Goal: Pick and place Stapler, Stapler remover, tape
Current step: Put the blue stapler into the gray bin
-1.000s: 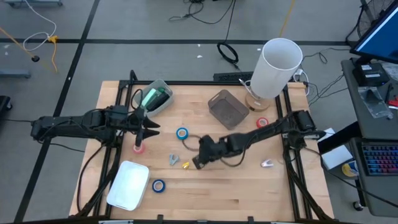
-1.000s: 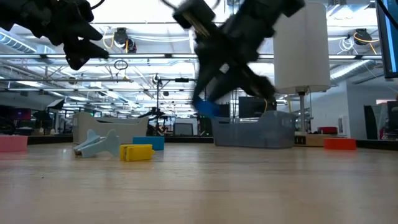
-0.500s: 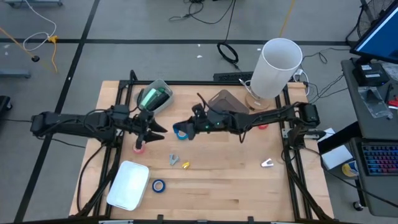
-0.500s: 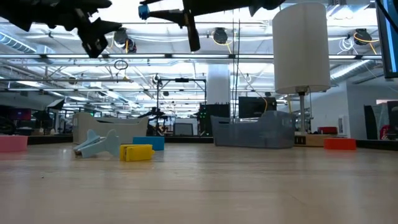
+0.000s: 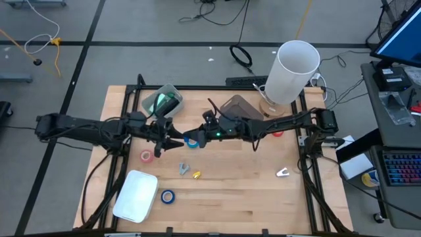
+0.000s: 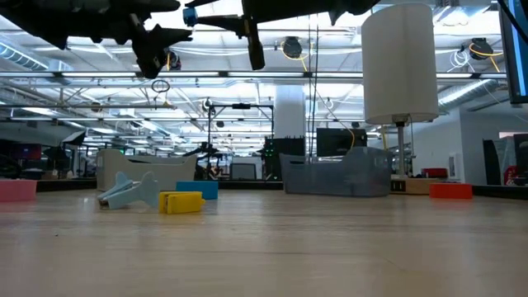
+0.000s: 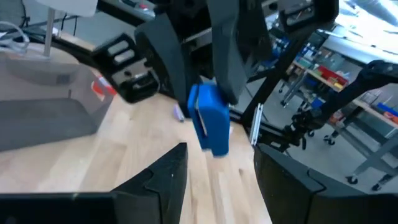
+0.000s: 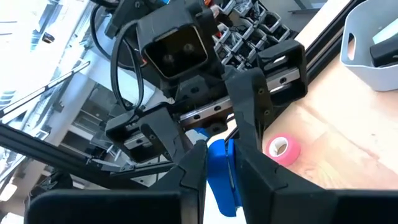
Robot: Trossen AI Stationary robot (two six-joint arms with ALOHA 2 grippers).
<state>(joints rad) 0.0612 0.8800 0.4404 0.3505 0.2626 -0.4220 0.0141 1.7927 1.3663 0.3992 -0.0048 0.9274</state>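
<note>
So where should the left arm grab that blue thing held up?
By the free end of the blue item, poking out beyond the right gripper. The left gripper, open, faces that end, so probably straight ahead, one finger on each flat side.

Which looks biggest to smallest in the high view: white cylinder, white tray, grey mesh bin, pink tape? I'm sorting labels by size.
1. white cylinder, though it stands tall, nearer the camera
2. white tray
3. grey mesh bin, partly hidden
4. pink tape
</note>
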